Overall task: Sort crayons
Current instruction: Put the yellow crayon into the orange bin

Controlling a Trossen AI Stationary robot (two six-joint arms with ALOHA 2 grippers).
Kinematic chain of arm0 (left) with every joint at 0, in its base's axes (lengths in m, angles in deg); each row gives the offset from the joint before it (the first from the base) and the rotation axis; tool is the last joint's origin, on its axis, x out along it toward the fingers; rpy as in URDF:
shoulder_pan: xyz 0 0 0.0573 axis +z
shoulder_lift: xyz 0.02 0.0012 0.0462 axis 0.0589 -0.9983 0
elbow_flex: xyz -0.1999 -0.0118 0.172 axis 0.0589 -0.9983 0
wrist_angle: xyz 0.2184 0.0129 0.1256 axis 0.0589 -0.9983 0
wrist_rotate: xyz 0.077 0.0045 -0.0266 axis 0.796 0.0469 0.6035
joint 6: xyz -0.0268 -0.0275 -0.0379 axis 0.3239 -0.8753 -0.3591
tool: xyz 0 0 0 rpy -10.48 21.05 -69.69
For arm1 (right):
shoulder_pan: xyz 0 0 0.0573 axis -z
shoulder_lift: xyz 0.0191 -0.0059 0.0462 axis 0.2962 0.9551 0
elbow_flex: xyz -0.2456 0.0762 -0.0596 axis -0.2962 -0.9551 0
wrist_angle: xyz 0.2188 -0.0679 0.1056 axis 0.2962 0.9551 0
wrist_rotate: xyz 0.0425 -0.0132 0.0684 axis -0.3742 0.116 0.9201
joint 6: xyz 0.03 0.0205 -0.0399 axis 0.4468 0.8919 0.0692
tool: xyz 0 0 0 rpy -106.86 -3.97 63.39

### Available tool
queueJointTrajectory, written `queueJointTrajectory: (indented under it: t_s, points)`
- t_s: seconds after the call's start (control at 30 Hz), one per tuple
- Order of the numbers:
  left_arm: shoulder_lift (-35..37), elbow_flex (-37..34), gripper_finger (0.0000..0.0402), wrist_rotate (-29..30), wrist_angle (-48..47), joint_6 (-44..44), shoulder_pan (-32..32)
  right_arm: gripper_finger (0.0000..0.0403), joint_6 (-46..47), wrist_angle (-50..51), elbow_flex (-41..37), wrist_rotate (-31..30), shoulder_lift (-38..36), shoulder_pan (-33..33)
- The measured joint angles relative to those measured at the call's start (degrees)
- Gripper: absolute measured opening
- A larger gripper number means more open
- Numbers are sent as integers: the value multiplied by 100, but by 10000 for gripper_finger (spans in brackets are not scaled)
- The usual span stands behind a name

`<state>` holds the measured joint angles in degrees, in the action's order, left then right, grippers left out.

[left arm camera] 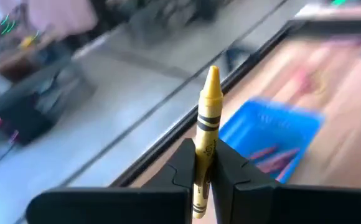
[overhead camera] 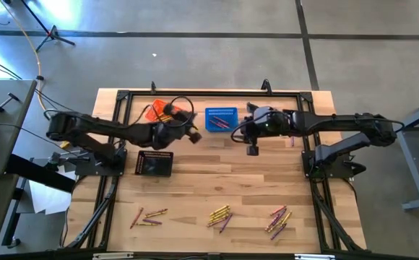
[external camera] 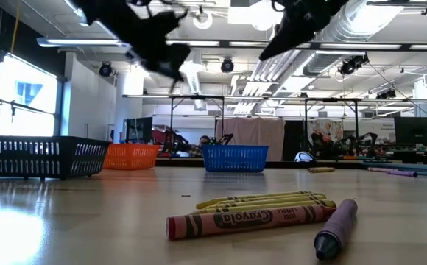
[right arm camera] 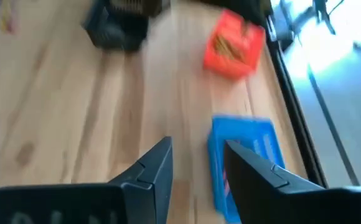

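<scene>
My left gripper (left arm camera: 204, 152) is shut on a yellow crayon (left arm camera: 208, 106); in the high view it (overhead camera: 190, 135) hangs above the table between the orange basket (overhead camera: 159, 112) and the blue basket (overhead camera: 221, 119). My right gripper (right arm camera: 198, 152) stands open and holds nothing, above the table just right of the blue basket (right arm camera: 243, 155); the high view shows this gripper (overhead camera: 253, 148) too. Loose crayons lie flat in three clusters near the front edge (overhead camera: 148, 217) (overhead camera: 220, 215) (overhead camera: 278, 220). Red crayons lie inside the blue basket (left arm camera: 271, 158). My left gripper pinches the yellow crayon between its two fingers, on the wrapped shaft about midway along (left arm camera: 204, 140). The crayon lies along the fingers. Its pointed tip (left arm camera: 213, 74) sticks out well past the fingertips, and its back end reaches back between them. It is lifted clear of the table.
A black basket (overhead camera: 155, 162) stands on the table near my left arm's base. In the low view, red (external camera: 250, 219), yellow (external camera: 265, 200) and purple (external camera: 336, 228) crayons lie close to the front edge. Bare wood lies between the baskets and the crayon clusters.
</scene>
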<state>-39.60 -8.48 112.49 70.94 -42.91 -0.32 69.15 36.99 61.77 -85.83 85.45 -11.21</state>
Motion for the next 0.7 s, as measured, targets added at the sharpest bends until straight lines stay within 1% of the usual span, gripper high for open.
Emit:
queueJointTrajectory:
  t_s: [0.1,0.17,0.23,0.3,0.4,0.5,0.7]
  points:
    - [221,-7,9,38,-1484,-1044,271,129,264,377,0,-23,2,1]
    - [303,-7,9,-56,-2478,-1740,536,129,519,480,0,-18,1,0]
    - [312,-9,9,-226,-3182,-2296,829,129,782,534,0,-10,0,0]
    - [312,-10,10,-394,-3737,-2670,1134,129,997,579,0,-5,0,0]
    - [308,-11,10,-560,-3984,-2702,1567,129,1132,624,0,-3,0,0]
    - [308,-11,10,-793,-3817,-2360,1970,129,1157,625,0,-2,0,0]
    - [307,-11,11,-2079,-3586,-1823,2746,129,1157,625,0,-1,0,0]
